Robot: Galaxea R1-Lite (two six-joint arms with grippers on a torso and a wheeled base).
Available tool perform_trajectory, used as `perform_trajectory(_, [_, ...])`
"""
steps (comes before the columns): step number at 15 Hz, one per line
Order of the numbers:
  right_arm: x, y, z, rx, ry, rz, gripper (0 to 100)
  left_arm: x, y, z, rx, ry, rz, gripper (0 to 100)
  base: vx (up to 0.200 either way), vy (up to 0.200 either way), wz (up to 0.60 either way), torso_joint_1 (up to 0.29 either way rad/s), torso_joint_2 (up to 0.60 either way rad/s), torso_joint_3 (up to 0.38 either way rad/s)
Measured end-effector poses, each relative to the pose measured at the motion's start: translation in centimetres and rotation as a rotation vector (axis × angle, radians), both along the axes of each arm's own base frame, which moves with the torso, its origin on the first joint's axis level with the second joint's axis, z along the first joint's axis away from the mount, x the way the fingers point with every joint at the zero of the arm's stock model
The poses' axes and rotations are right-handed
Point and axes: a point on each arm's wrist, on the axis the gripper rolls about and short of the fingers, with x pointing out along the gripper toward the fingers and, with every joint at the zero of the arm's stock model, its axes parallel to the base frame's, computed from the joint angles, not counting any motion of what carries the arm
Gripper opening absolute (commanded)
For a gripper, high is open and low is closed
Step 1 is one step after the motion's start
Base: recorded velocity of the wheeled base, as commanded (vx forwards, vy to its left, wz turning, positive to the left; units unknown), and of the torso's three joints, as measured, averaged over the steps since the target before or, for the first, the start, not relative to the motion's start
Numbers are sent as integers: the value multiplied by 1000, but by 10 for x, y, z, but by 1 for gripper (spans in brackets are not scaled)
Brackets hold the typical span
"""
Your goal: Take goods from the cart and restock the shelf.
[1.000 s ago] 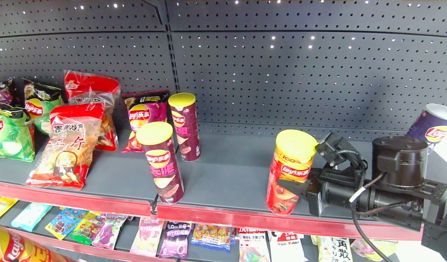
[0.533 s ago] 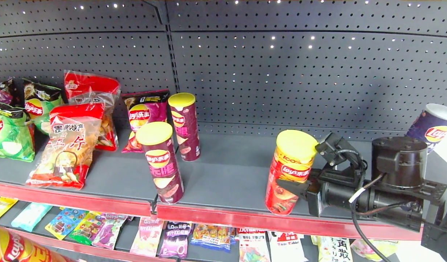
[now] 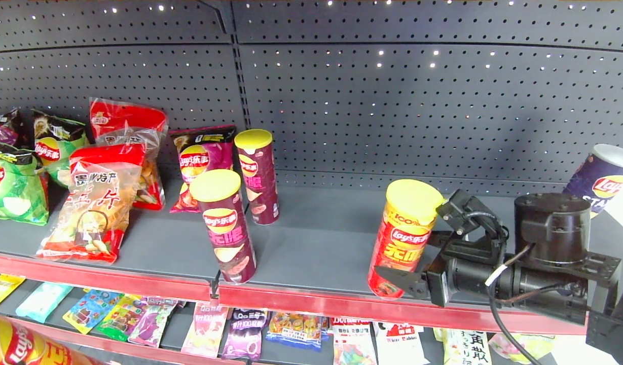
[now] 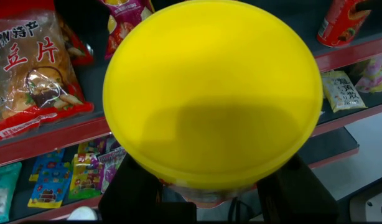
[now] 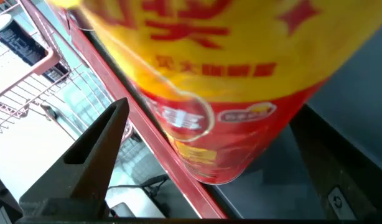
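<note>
A red and yellow chip can (image 3: pixel 405 238) with a yellow lid stands upright near the front edge of the grey shelf (image 3: pixel 316 243). My right gripper (image 3: pixel 392 276) is low at the can's base, open, with a finger on either side and a gap showing to the can (image 5: pixel 228 93) in the right wrist view. My left gripper (image 4: pixel 209 199) is shut on another chip can, whose yellow lid (image 4: pixel 213 93) faces the left wrist camera. That can (image 3: pixel 17 347) appears at the lower left of the head view, below shelf height.
Two maroon chip cans (image 3: pixel 224 225) (image 3: pixel 257 175) stand left of centre. Snack bags (image 3: pixel 101 197) crowd the shelf's left end. A blue can (image 3: pixel 602 177) leans at the far right. Sweet packets (image 3: pixel 296 329) fill the lower shelf. A wire cart (image 5: pixel 29 81) is below.
My right gripper has opened at the red and yellow can and its fingers have parted from it. The can stays on the shelf.
</note>
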Motion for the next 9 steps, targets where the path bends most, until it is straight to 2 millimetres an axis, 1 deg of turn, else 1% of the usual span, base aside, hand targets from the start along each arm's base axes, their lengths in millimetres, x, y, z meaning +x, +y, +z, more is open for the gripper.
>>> perform_trajectory(2, [0,-1,2,4,-8,-6,100,0,0,0,0,2,-1,0,0,0,0,0,0,0])
perform_trajectory(4, [-4,-5,3,1,-13,-21,100,0,0,-1,0,2,-1,0,0,0,0,0,0,0])
perform_trajectory(9, [-26,-20,1,-4,-11,-43,100,0,0,-1,0,3,-1,0,0,0,0,0,0,0])
